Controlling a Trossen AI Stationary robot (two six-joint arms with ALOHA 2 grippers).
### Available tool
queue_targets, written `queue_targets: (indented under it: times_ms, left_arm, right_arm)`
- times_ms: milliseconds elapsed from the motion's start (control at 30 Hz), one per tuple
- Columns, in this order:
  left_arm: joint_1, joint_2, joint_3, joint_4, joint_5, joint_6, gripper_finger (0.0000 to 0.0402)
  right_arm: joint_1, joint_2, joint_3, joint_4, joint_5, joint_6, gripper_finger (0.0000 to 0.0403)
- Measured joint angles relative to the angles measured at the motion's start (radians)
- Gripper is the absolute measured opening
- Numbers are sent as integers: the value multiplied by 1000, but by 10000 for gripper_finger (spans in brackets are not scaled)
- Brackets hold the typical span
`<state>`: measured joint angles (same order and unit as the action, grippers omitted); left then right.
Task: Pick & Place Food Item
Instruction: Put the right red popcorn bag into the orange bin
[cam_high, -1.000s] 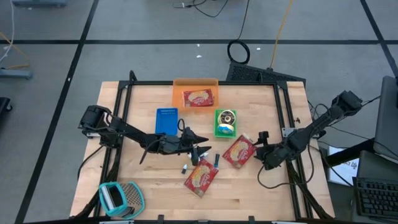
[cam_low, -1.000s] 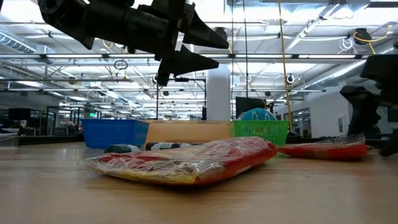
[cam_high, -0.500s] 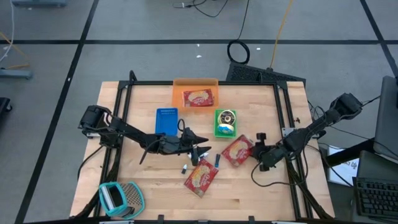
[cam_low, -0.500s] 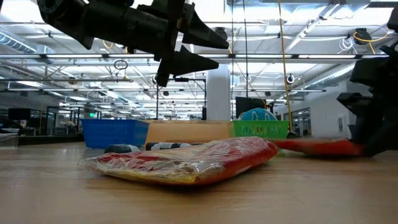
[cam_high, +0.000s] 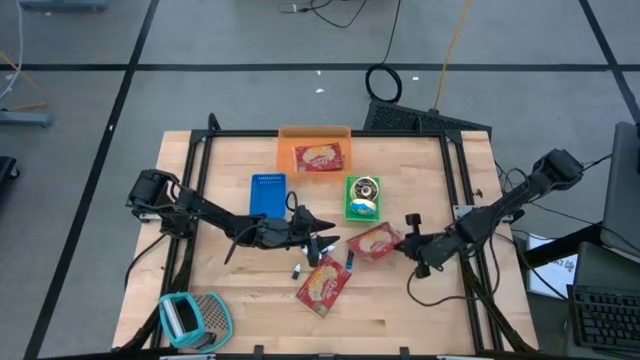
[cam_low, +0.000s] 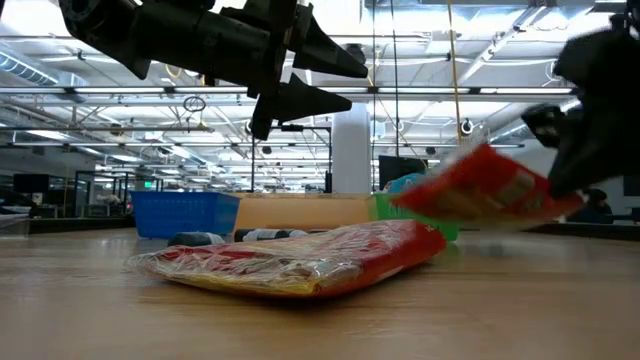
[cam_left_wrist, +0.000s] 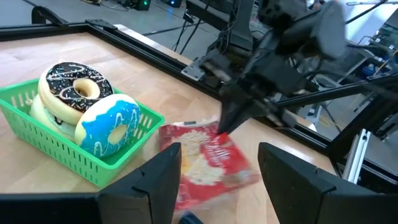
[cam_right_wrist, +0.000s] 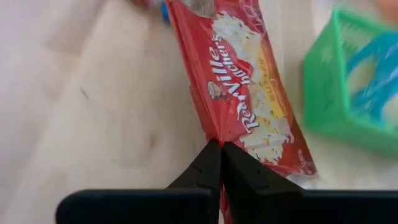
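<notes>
My right gripper (cam_high: 403, 243) is shut on a red popcorn packet (cam_high: 375, 241), which shows raised and tilted in the low view (cam_low: 480, 185). A second red packet (cam_high: 323, 285) lies flat on the table nearer the front edge. A third one (cam_high: 318, 157) lies in the orange bin (cam_high: 287, 150) at the back. My left gripper (cam_high: 328, 238) hangs open above the table's middle, just left of the held packet, touching nothing. In the left wrist view the held packet (cam_left_wrist: 205, 158) shows between its own fingers, farther off. My right gripper pinches the packet's edge (cam_right_wrist: 214, 134) on the side toward the table's right edge, between its two shut fingers (cam_right_wrist: 208, 163). The fingers come slanting down from the table's right. The packet (cam_low: 480, 185) is lifted off the table and tilted, reaching away from the fingers toward the table's middle.
A green basket with donuts (cam_high: 362, 197) stands just behind the held packet, and a blue basket (cam_high: 268, 193) to its left. Small dark items (cam_high: 348, 258) lie between the two front packets. A teal object (cam_high: 190, 318) sits at the front left corner.
My right gripper has shut on the packet's edge, then risen and gone a little toward the table's middle. The packet, flat on the table before, is now lifted and tilted.
</notes>
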<state>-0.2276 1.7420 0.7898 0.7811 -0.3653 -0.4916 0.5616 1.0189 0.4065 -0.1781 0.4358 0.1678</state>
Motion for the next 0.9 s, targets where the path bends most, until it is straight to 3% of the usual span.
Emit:
queue_targets:
  times_ms: [267,500,633,900]
  left_arm:
    - [3,0,0,13,0,-121,216]
    - [10,0,-1,69,1,-275,216]
    - [30,0,-1,69,0,-368,216]
    - [60,0,22,67,-2,-392,216]
  right_arm:
    - [75,-8,87,36,127,-129,0]
    - [120,-8,98,52,462,-278,0]
    - [121,-9,98,102,598,-390,0]
    - [76,-6,99,228,663,-578,0]
